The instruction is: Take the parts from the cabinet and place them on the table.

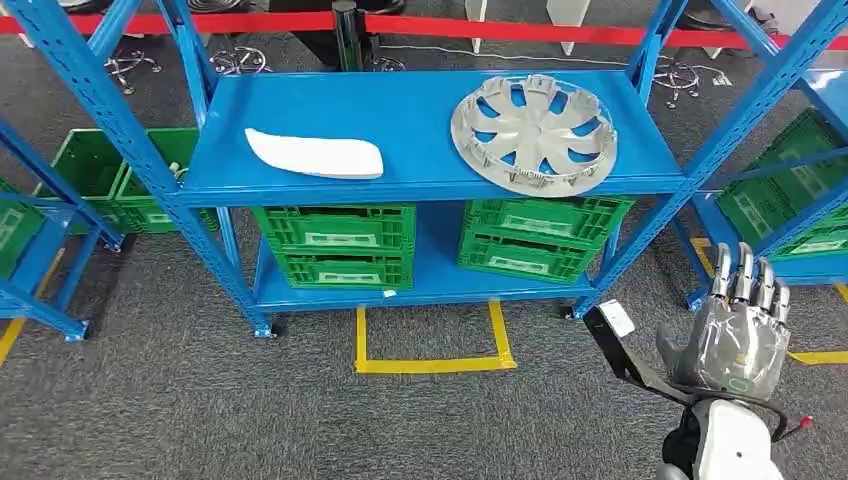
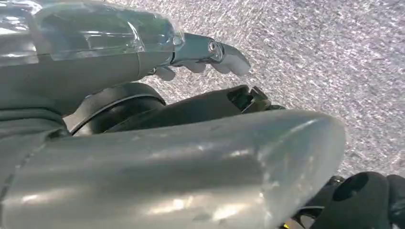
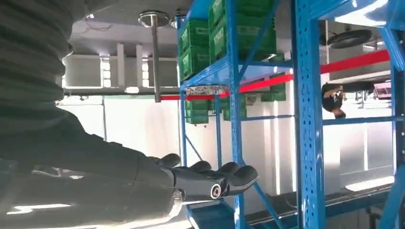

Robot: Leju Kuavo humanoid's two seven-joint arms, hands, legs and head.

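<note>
On the blue cabinet's upper shelf point(image 1: 420, 110) lie two parts: a white elongated panel point(image 1: 315, 155) on the left and a silver wheel cover point(image 1: 533, 133) on the right. The wheel cover's rim point(image 3: 205, 89) also shows at the shelf edge in the right wrist view. My right hand point(image 1: 745, 325) hangs low at the right, well in front of the cabinet and below shelf height, with its fingers point(image 3: 215, 180) stretched out and holding nothing. My left hand point(image 2: 181, 162) hangs over grey carpet with its fingers point(image 2: 210, 51) extended and nothing in it.
Green crates point(image 1: 340, 245) point(image 1: 535, 240) stand on the lower shelf. Yellow tape point(image 1: 432, 362) marks the carpet before the cabinet. Neighbouring blue racks hold more green crates point(image 1: 790, 185) point(image 1: 100, 175). Red barrier tape point(image 1: 500, 28) runs behind. A person point(image 3: 334, 100) stands far off.
</note>
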